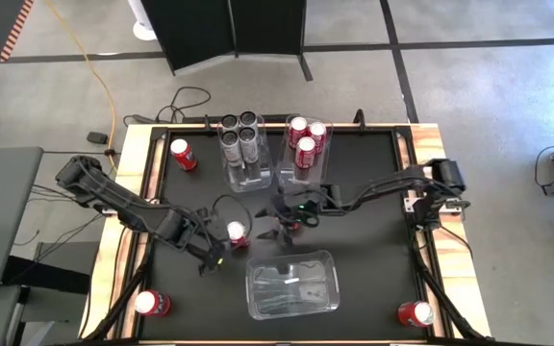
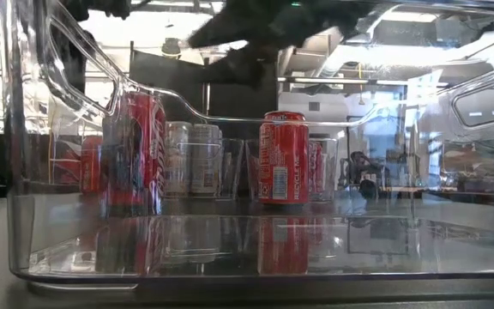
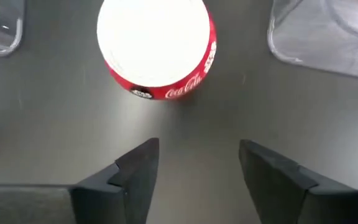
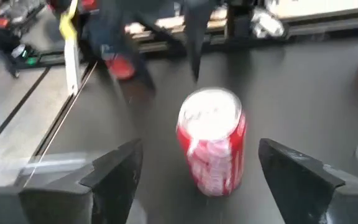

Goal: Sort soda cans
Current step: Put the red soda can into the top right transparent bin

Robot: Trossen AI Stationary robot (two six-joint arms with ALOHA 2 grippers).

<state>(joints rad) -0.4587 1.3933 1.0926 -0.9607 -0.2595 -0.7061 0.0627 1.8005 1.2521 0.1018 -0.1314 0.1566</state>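
Red cans are already standing three together in one clear bin [image 1: 303, 165] at the far side of the table, and four silver cans [image 1: 240, 133] are filling the clear bin [image 1: 241, 176] beside it, so the sorting is looking a little over half done. Still loose are a red can [image 1: 183, 153] at the far left, one [image 1: 151, 304] at the near left corner, one [image 1: 415, 312] at the near right corner, one under the right gripper, and the middle can [image 1: 237, 232], which is standing upright just in front of the silver bin. Both arms are closing in on a can each: the left gripper [image 1: 212, 252] is sitting just beside the middle can with its fingers apart and nothing between them, and the right gripper [image 1: 279, 229] is facing the can under it, fingers wide and empty. A third clear bin [image 1: 292, 283] is lying empty near the front edge. The table top [image 1: 373, 211] is a black mat inside a pale wooden frame [image 1: 135, 163], standing on a grey concrete floor with a yellow cable [image 1: 99, 82] trailing across it.
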